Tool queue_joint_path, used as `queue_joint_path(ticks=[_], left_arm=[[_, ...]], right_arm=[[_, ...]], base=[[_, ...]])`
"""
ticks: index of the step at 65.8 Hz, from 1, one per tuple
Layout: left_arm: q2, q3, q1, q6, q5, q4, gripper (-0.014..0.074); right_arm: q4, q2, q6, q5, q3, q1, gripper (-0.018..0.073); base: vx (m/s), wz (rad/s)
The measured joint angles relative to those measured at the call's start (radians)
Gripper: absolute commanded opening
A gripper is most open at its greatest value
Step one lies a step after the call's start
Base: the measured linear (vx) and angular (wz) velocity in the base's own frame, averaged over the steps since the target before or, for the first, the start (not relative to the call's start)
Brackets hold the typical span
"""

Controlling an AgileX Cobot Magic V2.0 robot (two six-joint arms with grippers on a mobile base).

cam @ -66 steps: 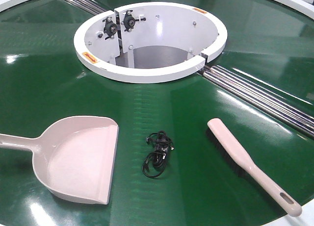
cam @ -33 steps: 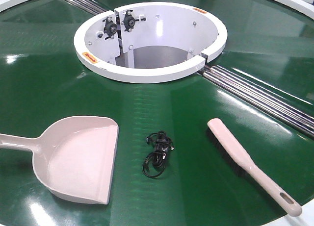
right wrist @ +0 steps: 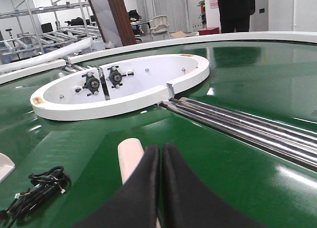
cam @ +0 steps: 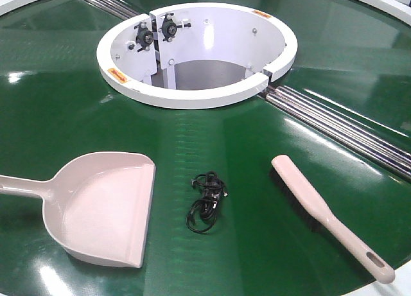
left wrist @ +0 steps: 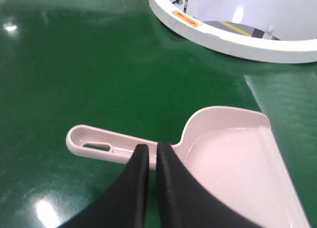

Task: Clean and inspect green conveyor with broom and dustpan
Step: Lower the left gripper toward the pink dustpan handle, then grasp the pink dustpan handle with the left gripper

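You lose the dustpan [cam: 103,209] handle at the front view's left edge; the right gripper [right wrist: 160,148] hides most of the broom [right wrist: 130,158].

Green conveyor [cam: 64,116] with dustpan [cam: 103,212], black cable bundle [cam: 205,203] and broom [cam: 327,220] on it

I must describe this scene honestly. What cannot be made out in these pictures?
1. Front view: the left edge cuts off the handle end of the dustpan.
2. Right wrist view: the right gripper covers the broom except its tip.
3. Front view: the plugs of the black cable are too small to identify.
4. Left wrist view: the left gripper covers part of the dustpan handle; the bottom edge cuts the pan.
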Motion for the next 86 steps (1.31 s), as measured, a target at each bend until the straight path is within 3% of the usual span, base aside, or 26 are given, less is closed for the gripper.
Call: queue_joint_path(ticks=[17,23,40,49,63,74,86], left_arm=[[0.000,0.000,0.000,0.000,-0.023,0.000,0.0456],[0.000,0.000,0.000,0.000,-0.027,0.000,0.0545],[0.002,-0.018,0.000,-0.026,-0.041,-0.036,0.0555],[0.032,-0.161,0.000,0.004,0.093,-0.033,0.0554],[0.231,-0.493,0.000,0.198,0.431,0.019,0.0554],[0.420,-0.673,0.000,0.479,0.708,0.019,0.0554],[0.562,-0.737,0.000,0.792,0.774,0.021,0.0554]], right_arm=[[0.000,0.000,0.000,0.000,0.000,0.000,-0.0010],[0.000,0.000,0.000,0.000,0.000,0.000,-0.0010],[0.000,0.000,0.000,0.000,0.000,0.000,-0.0010],[0.000,0.000,0.000,0.000,0.000,0.000,-0.0010],[0.000,0.000,0.000,0.000,0.000,0.000,-0.0010],[0.000,0.000,0.000,0.000,0.000,0.000,-0.0010],[0.000,0.000,0.000,0.000,0.000,0.000,-0.0010]], base=[[0.00,0.00],[0.00,0.00],[0.00,0.00],[0.00,0.00],[0.00,0.00],[0.00,0.00],[0.00,0.00]])
